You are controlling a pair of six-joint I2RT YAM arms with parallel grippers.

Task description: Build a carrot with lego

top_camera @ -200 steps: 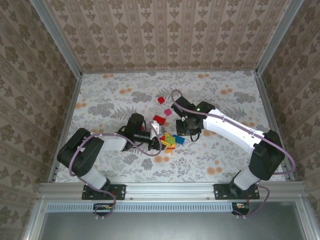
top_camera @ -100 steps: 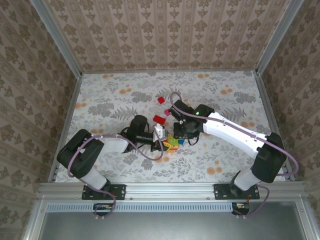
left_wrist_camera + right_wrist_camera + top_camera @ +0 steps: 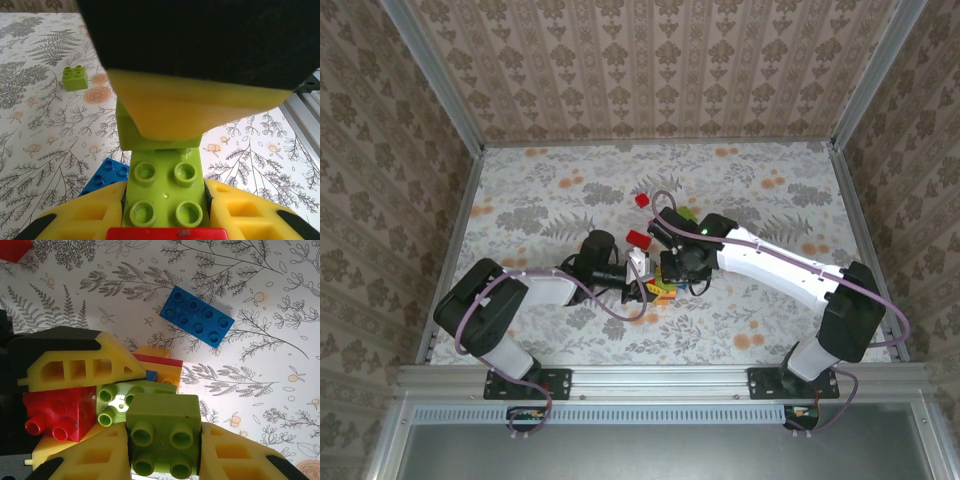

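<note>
Mid-air join, both sides held

Left pincer (image 3: pixel 165 200) clamps a green-and-red stack (image 3: pixel 162 172) above the counter (image 3: pixel 45 125); right pincer (image 3: pixel 162 452), clamped on a green brick (image 3: pixel 162 412), sits against it. Studs off-line, a push could skew the join and drop a brick.

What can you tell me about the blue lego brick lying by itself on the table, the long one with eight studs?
The blue brick is a long two-by-four piece of glossy plastic, with its eight round studs facing up. It lies flat on the floral table cover and sits diagonally in the right wrist view. It is apart from the pile of bricks, with bare cover between them. Only the table beneath touches it.
</note>
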